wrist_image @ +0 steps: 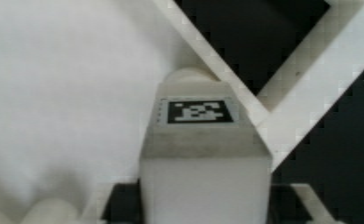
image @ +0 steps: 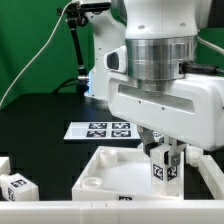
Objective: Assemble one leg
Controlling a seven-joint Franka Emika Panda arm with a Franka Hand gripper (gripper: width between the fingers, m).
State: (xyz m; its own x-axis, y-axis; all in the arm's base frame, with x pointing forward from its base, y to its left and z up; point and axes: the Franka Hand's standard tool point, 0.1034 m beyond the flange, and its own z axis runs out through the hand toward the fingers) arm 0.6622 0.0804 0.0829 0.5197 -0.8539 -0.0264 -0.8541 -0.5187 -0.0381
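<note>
My gripper [image: 164, 168] is shut on a white leg [image: 163, 172] with a black-and-white tag, held upright between the two fingers. The leg stands at the near corner of the large white tray-like panel [image: 115, 170], on the exterior view's right; whether it touches the panel I cannot tell. In the wrist view the leg [wrist_image: 200, 150] runs out from the gripper [wrist_image: 200, 195], its tag facing the camera, with the panel's floor [wrist_image: 54, 100] and raised rims [wrist_image: 303, 100] around it. Two more legs [image: 16, 188] lie at the exterior view's lower left.
The marker board [image: 103, 129] lies on the black table behind the panel. A corner hole [image: 92, 183] shows in the panel's near side. A black stand with cables [image: 80, 40] rises at the back against the green wall.
</note>
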